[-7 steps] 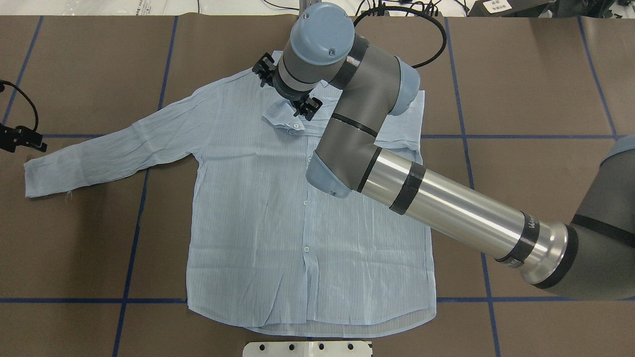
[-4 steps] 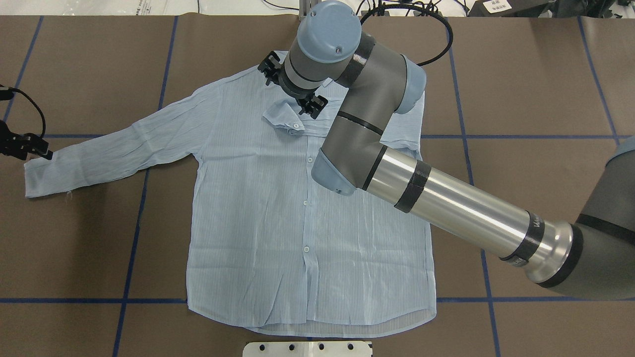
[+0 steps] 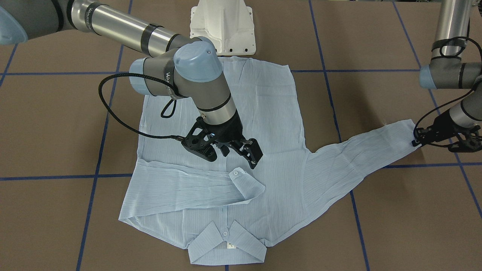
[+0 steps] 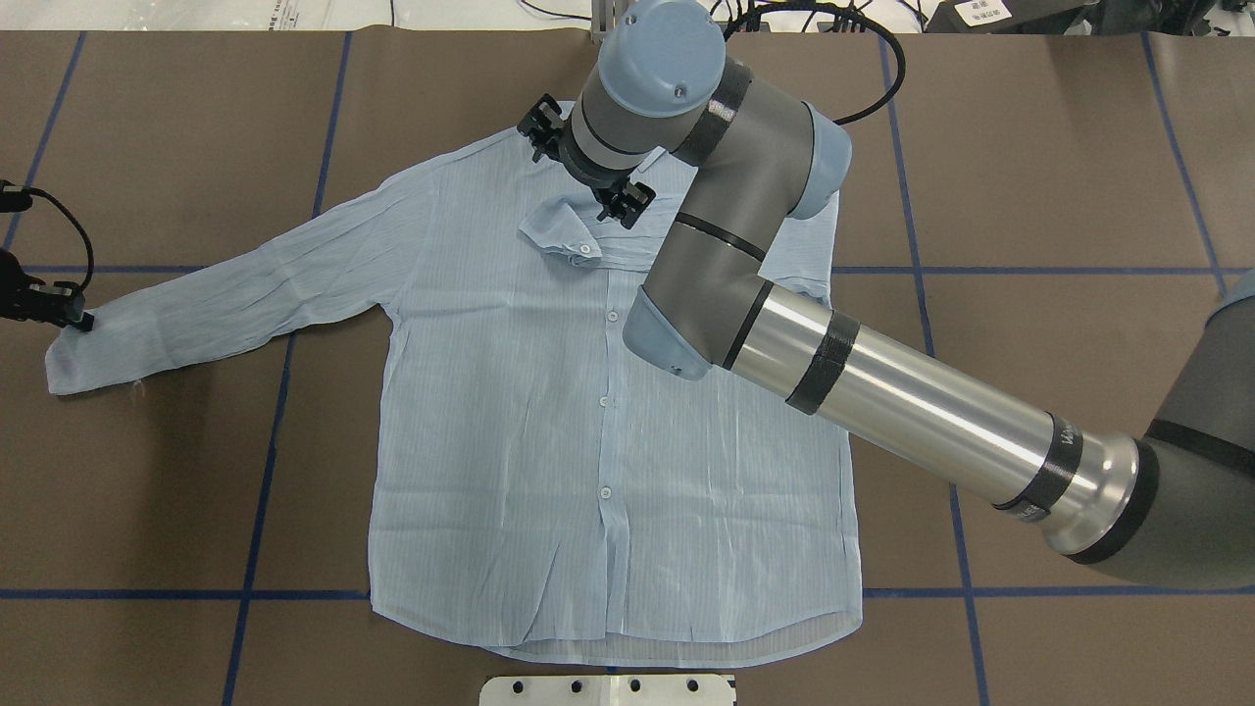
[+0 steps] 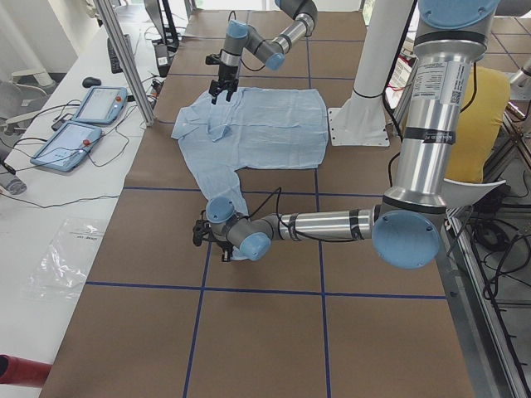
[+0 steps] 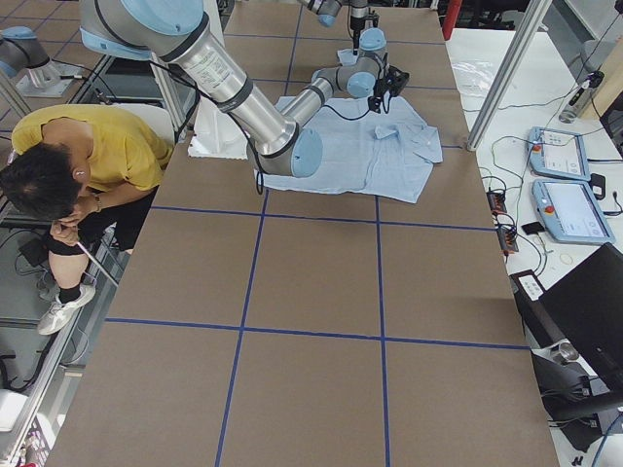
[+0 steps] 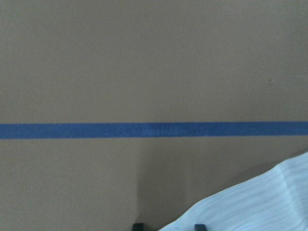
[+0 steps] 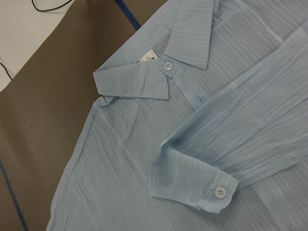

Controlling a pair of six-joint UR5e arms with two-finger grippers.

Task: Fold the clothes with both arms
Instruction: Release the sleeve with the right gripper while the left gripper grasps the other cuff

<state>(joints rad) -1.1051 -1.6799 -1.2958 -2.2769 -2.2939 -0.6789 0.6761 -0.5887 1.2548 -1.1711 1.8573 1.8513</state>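
We see a brown table (image 4: 1029,147) squared off by blue tape lines (image 4: 1029,271). The pale blue shirt (image 4: 510,441) lies flat on it, buttons up, hem just beside the white pedestal base (image 4: 608,689), collar farthest from that base, one sleeve (image 4: 225,304) stretched out sideways.

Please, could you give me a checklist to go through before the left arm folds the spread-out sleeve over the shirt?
1. Left gripper at the cuff of the spread sleeve: ok.
2. Cuff gripped: not ok; the fingertips stand apart.
3. Right gripper free of cloth: ok; open, above the folded sleeve.
4. Folded sleeve flat across the shirt: ok.
5. Landing area clear: not ok; the right arm hangs over the chest.
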